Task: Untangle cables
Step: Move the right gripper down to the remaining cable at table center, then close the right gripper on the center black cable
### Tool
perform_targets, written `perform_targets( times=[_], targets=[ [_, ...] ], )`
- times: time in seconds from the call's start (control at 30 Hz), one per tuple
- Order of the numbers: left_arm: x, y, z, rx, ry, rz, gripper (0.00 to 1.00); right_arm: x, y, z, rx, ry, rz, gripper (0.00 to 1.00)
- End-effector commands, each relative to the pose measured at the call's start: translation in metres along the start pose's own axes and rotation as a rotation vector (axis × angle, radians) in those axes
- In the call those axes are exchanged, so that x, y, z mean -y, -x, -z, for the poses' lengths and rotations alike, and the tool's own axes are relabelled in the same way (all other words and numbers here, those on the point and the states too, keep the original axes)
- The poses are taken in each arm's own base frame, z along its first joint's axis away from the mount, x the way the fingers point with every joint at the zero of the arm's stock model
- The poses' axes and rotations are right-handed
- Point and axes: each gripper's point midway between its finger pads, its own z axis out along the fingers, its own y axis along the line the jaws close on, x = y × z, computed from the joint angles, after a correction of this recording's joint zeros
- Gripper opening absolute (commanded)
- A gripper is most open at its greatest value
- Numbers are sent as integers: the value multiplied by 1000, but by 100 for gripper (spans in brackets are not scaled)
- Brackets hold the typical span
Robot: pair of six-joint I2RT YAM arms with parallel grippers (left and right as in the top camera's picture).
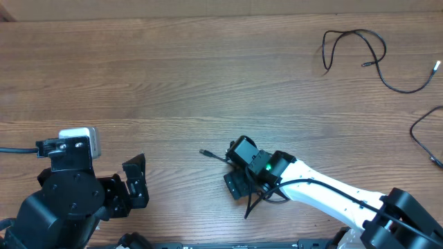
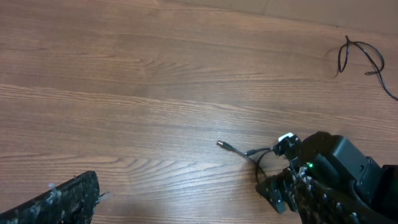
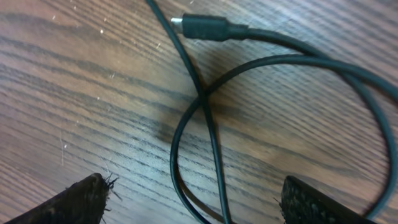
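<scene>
Right gripper [image 3: 199,202]: your jaws stand open, astride a crossed cable loop [image 3: 203,96] on the table [image 3: 74,93]. Its plug [image 3: 205,28] lies just beyond. Left gripper [image 1: 136,181]: jaws apart, empty, well left of that loop. Second cable [image 1: 383,55] lies far right; third cable [image 1: 414,129] at the right edge.

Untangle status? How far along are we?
Partly done: the far cable lies spread out alone at top right, with the edge cable apart from it. In hand: the right gripper hovers open over the looped cable, nothing gripped. Left: pull out that self-crossing loop; the left gripper is idle, open.
</scene>
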Motion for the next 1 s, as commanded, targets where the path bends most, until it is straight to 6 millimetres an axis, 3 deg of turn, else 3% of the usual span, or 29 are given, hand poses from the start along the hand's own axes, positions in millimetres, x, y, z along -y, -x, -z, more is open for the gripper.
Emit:
perform_targets(
  times=[0.0,0.2,0.3,0.63,0.97],
  targets=[
    [0,-1,-1,-5,3,20,100,3,-18,-12,-36,8,43,86],
    [0,-1,-1,-5,3,20,99,8,-32,-22,-52,10,42,79],
    [0,-1,-1,-5,3,20,100,6,-29,-22,-40,18,42,68],
    [0,-1,-1,-5,3,20,100,3,-29,-22,-37,33,41,6],
    [0,-1,-1,-5,3,20,100,8,15,-19,134,18,128,4]
  ],
)
